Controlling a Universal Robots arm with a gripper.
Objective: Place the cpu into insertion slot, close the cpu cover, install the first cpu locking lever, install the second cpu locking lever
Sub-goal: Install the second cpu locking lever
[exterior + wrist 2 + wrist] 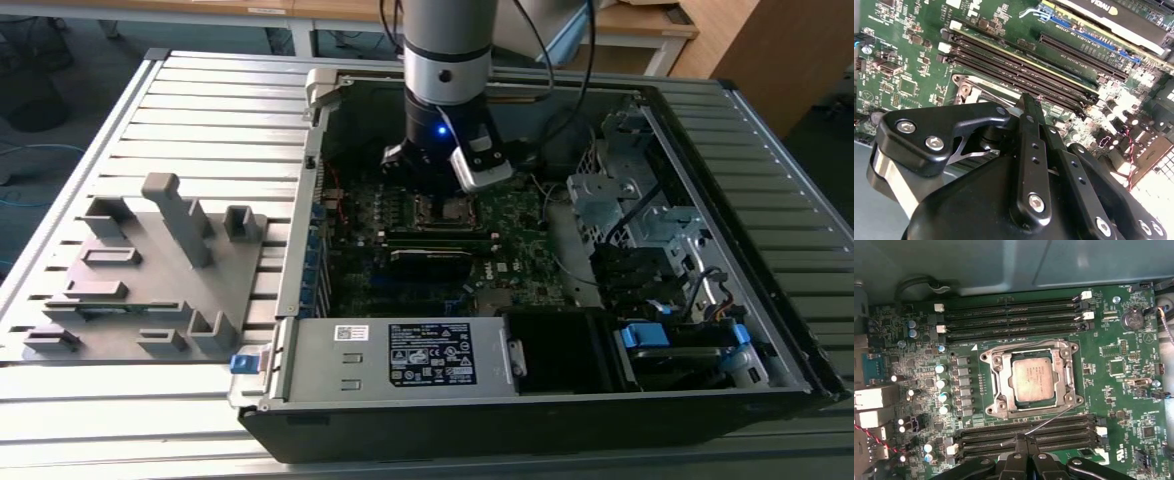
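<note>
The cpu [1033, 379], a dull silver square, lies flat in the insertion slot [995, 407] on the green motherboard. The cpu cover [1069, 376], a silvery frame, is folded down around it. One thin wire locking lever [1051, 420] juts out at an angle from the socket's corner, and its free end meets my fingertips. Another wire lever [1019, 346] runs along the opposite side of the socket. My gripper [1023, 439] is shut, its black fingers [1027, 107] pressed together just beside the socket. In the exterior view the arm [447, 140] stands inside the open computer case over the socket [447, 211].
Long black memory slots [1009, 310] flank the socket on both sides. Capacitors [941, 385] stand in a row beside it. The case holds a power supply [400, 355] and a drive cage [627, 200]. A grey fixture [147, 270] sits at the exterior view's left.
</note>
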